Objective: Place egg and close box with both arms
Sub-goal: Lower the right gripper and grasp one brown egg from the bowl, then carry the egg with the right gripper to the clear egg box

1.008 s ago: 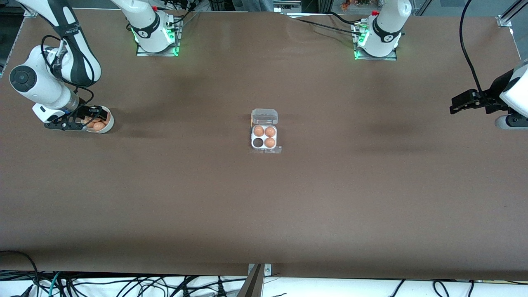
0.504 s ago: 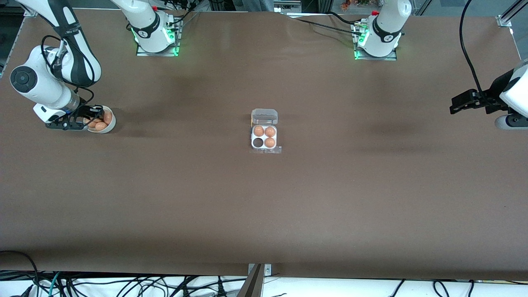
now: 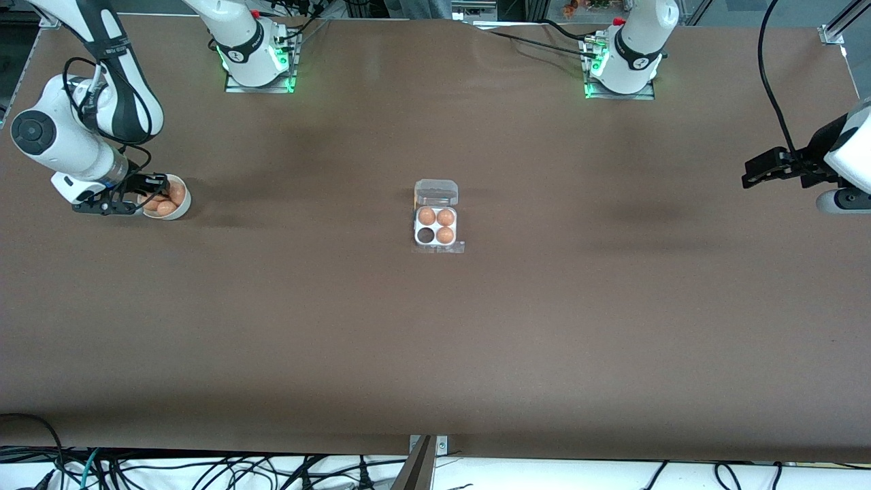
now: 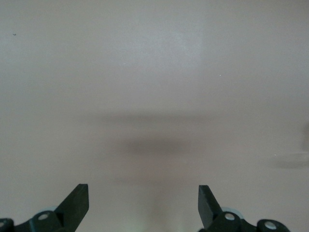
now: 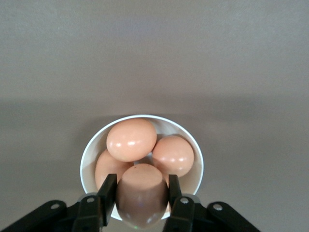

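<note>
My right gripper [image 5: 139, 193] is shut on a light-brown egg [image 5: 141, 194] and holds it just above the round white bowl [image 5: 194, 155], which holds three more eggs [image 5: 131, 139]. In the front view the right gripper [image 3: 139, 192] is at the bowl [image 3: 178, 210] at the right arm's end of the table. The clear egg box [image 3: 436, 228] lies mid-table, lid [image 3: 436, 192] open, three cells filled and one cell [image 3: 426, 235] empty. My left gripper [image 4: 143, 203] is open and empty over bare table; it waits at the left arm's end [image 3: 755, 171].
Brown table surface [image 3: 435, 340] all around the box. Arm bases [image 3: 258, 54] stand along the edge farthest from the front camera. Cables [image 3: 204, 469] hang below the edge nearest it.
My right gripper has stayed at the bowl. The left arm has not moved.
</note>
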Robot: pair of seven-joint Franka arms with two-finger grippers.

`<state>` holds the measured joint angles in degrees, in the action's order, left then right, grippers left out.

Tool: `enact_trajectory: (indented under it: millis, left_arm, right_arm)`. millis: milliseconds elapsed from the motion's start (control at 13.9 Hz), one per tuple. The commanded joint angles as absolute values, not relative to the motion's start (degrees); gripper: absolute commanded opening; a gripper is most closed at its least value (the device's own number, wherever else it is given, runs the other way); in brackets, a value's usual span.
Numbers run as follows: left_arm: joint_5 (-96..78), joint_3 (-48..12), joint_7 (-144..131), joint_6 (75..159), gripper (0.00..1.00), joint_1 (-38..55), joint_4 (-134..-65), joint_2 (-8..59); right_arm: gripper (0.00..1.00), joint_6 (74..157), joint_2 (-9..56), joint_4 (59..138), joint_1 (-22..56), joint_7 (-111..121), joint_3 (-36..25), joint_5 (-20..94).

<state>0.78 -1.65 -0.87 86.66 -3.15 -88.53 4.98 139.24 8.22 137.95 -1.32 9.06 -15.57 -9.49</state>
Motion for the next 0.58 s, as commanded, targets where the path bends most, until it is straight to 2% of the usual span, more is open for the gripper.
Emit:
enact_trajectory:
  millis: [0, 216, 504]
  left_arm:
    - [0.1, -1.8, -0.2, 85.5, 1.00, -3.7, -87.0, 5.5]
    - [0.1, -1.8, -0.3, 85.4, 1.00, -3.7, -87.0, 5.5]
    - [0.1, -1.8, -0.3, 85.4, 1.00, -3.7, -86.9, 5.5]
  right_arm:
    - [0.32, 133.5, 7.0, 134.2, -1.3, 9.5, -14.7, -10.0]
    - [0.32, 123.5, 7.8, 126.0, -1.1, 8.1, -10.5, -9.0]
    - [0.32, 112.6, 12.3, 113.1, 0.7, -0.2, -3.0, -6.7]
